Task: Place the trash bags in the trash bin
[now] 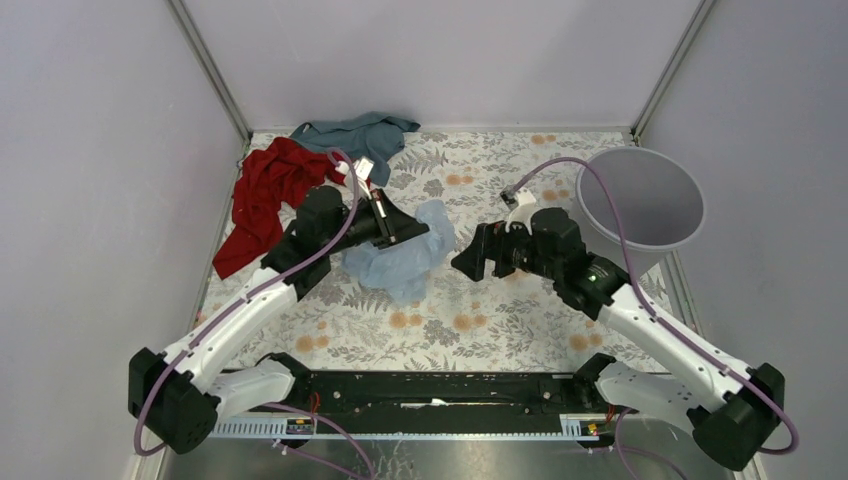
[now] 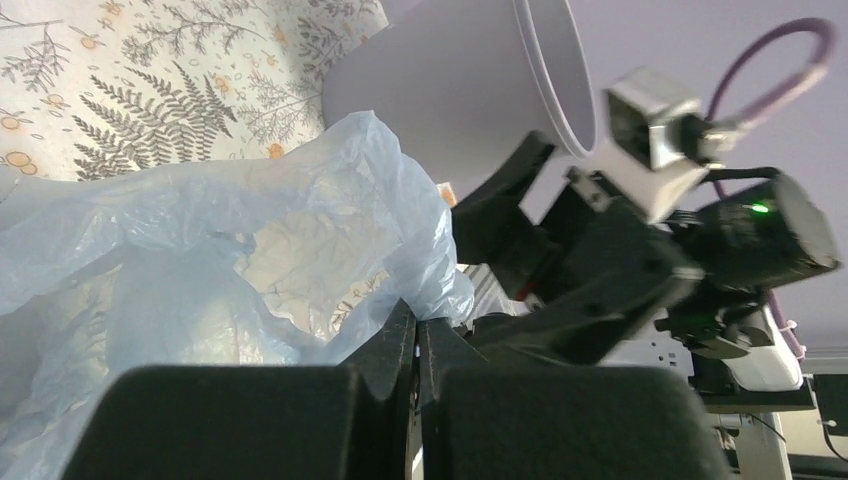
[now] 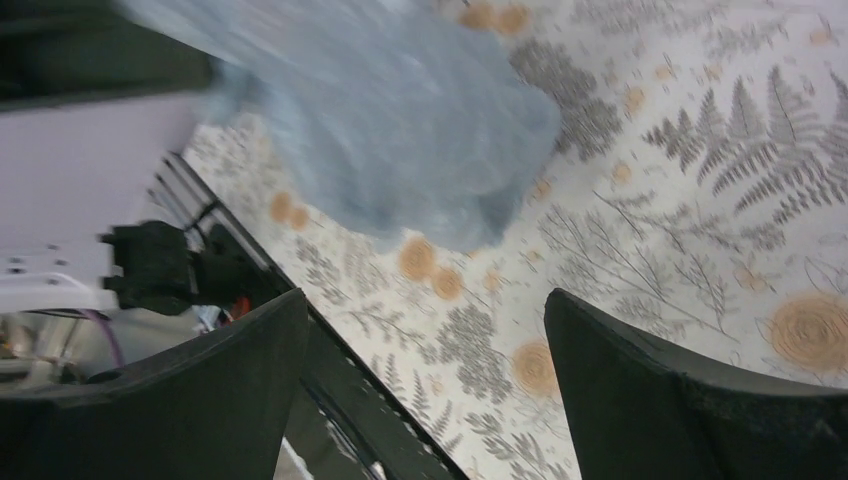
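Observation:
The pale blue translucent trash bag (image 1: 405,255) hangs crumpled near the table's middle. My left gripper (image 1: 418,228) is shut on its upper edge and holds it up; in the left wrist view the jaws (image 2: 418,325) pinch the bag (image 2: 200,260). The light grey trash bin (image 1: 640,205) stands upright at the right rear, its mouth facing up; it also shows in the left wrist view (image 2: 450,90). My right gripper (image 1: 465,262) is open and empty, just right of the bag. The right wrist view shows the bag (image 3: 400,120) beyond its spread fingers (image 3: 640,380).
A red cloth (image 1: 265,195) and a teal-grey cloth (image 1: 360,135) lie at the rear left on the floral tablecloth (image 1: 480,320). Grey walls enclose the table on three sides. The black base rail (image 1: 430,390) runs along the near edge.

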You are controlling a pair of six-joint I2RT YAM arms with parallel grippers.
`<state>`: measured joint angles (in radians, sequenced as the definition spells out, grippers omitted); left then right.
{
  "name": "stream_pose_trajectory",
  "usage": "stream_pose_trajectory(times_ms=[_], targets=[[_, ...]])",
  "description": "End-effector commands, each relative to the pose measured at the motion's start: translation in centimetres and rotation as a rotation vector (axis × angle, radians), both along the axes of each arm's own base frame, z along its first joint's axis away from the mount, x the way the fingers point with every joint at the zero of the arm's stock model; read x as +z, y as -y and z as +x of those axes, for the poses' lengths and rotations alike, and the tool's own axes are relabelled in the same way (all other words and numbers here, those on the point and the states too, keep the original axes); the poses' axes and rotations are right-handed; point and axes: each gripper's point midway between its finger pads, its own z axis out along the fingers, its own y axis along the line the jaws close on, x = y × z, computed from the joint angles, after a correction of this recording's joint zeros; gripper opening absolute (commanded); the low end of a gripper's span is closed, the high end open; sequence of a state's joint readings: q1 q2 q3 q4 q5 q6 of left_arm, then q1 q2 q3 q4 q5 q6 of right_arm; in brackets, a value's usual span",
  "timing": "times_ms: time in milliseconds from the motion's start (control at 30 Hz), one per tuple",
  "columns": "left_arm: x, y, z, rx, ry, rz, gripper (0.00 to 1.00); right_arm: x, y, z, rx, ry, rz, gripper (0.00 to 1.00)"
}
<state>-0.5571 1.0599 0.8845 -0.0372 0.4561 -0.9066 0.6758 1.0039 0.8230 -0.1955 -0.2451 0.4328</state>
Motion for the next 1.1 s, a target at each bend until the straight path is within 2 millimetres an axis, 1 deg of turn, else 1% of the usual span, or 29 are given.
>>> stream_pose_trajectory(times_ms=[0,33,67,133,167,233,267,300,333,400,500,533,567,600,633,667,700,733,800,833,933,1067], targets=[[2.9,1.7,0.2,-0.081,0.071,-0.074,0.0,5.9,-2.2,0.1,-0.018,0.11,0.159,0.92],[3.0,2.1,0.1,-0.096,0.067,-0.08,0.0,6.2,-2.6,0.3,-0.03,0.142,0.15,0.92],[3.0,2.3,0.1,-0.104,0.064,-0.084,0.0,6.6,-3.4,0.0,-0.022,0.176,0.137,0.91],[3.1,2.6,0.1,-0.106,0.062,-0.087,0.0,7.0,-4.1,0.7,-0.068,0.258,0.073,0.89],[3.3,2.6,0.1,-0.101,0.064,-0.089,0.0,6.8,-4.1,1.3,-0.108,0.291,0.028,0.89],[3.8,2.7,0.1,-0.098,0.071,-0.098,0.0,5.8,-2.8,3.4,-0.238,0.334,-0.071,0.85],[4.1,2.8,0.1,-0.097,0.078,-0.101,0.0,5.5,-2.4,4.0,-0.273,0.343,-0.098,0.8],[4.2,2.8,0.1,-0.093,0.083,-0.101,0.0,5.4,-2.3,4.5,-0.29,0.357,-0.109,0.77],[4.2,2.9,0.1,-0.091,0.083,-0.1,0.0,5.5,-2.6,4.8,-0.295,0.377,-0.098,0.75],[3.9,3.3,0.1,-0.1,0.074,-0.097,0.0,5.5,-3.3,5.3,-0.299,0.407,-0.059,0.74],[3.3,3.9,0.0,-0.123,0.063,-0.104,0.0,5.4,-3.7,6.4,-0.351,0.415,-0.036,0.72],[3.1,4.0,0.0,-0.125,0.06,-0.103,0.01,5.2,-3.7,6.8,-0.376,0.415,-0.03,0.66],[2.9,4.0,0.1,-0.125,0.059,-0.099,0.04,5.1,-3.9,7.2,-0.394,0.415,-0.018,0.49],[2.9,4.0,0.1,-0.127,0.065,-0.093,0.09,4.7,-3.8,7.6,-0.405,0.402,-0.019,0.3],[2.8,3.9,0.0,-0.129,0.071,-0.081,0.18,4.0,-3.8,7.9,-0.409,0.365,-0.024,0.11],[2.6,3.6,0.1,-0.121,0.077,-0.051,0.32,3.0,-3.2,8.4,-0.422,0.311,-0.046,0.0],[2.3,3.0,0.3,-0.094,0.084,-0.007,0.45,2.0,-2.1,9.0,-0.441,0.261,-0.056,0.0],[2.2,2.1,0.6,-0.05,0.097,0.043,0.59,1.1,-1.6,8.9,-0.431,0.229,-0.059,0.0],[1.1,-0.4,1.1,0.065,0.109,0.141,0.8,-0.3,-0.4,8.4,-0.402,0.195,-0.062,0.0],[0.0,-1.9,1.3,0.116,0.098,0.183,0.87,-0.9,0.2,8.1,-0.384,0.182,-0.068,0.0],[-3.0,-6.6,1.6,0.256,0.046,0.243,0.97,-1.8,0.9,6.9,-0.298,0.162,-0.07,0.0],[-7.3,-12.9,2.3,0.503,-0.07,0.306,0.98,-2.3,1.3,5.9,-0.241,0.168,-0.075,0.0]])
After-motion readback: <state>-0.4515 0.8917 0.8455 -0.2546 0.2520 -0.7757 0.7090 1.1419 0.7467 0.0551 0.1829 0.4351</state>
